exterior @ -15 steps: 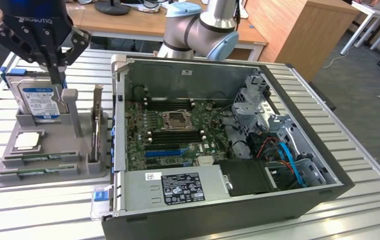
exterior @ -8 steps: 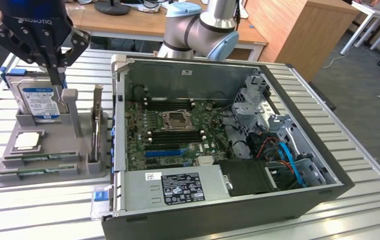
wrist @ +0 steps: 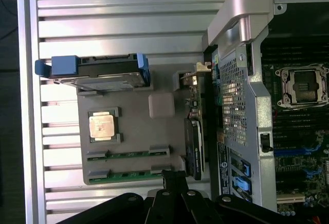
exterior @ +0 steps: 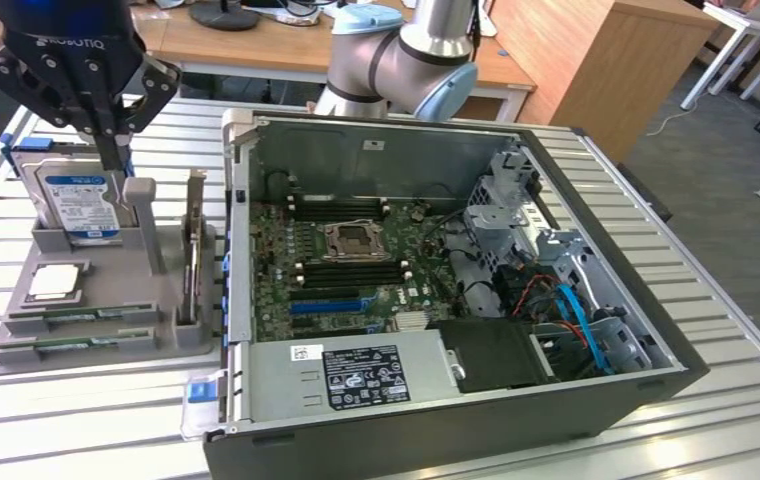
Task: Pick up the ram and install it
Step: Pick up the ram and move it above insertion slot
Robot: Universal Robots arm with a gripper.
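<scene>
Two green ram sticks stand on edge in slots at the front of the grey holder tray (exterior: 113,345): one ram stick (exterior: 87,316) behind, the other ram stick (exterior: 76,345) in front. From the wrist they appear as the first ram stick (wrist: 128,154) and the second ram stick (wrist: 128,174). My gripper (exterior: 119,165) hangs above the tray's middle, in front of the hard drive, fingers shut together with nothing between them. Seen from the wrist, the gripper (wrist: 175,179) hovers beside the end of the nearer stick, well above it.
The tray also holds an upright hard drive (exterior: 80,200), a processor (exterior: 57,281) and an upright expansion card (exterior: 193,250). The open computer case (exterior: 487,400) lies on the exterior view's right, its motherboard (exterior: 340,270) and memory slots (exterior: 333,212) exposed. The slatted metal table (exterior: 87,420) surrounds both.
</scene>
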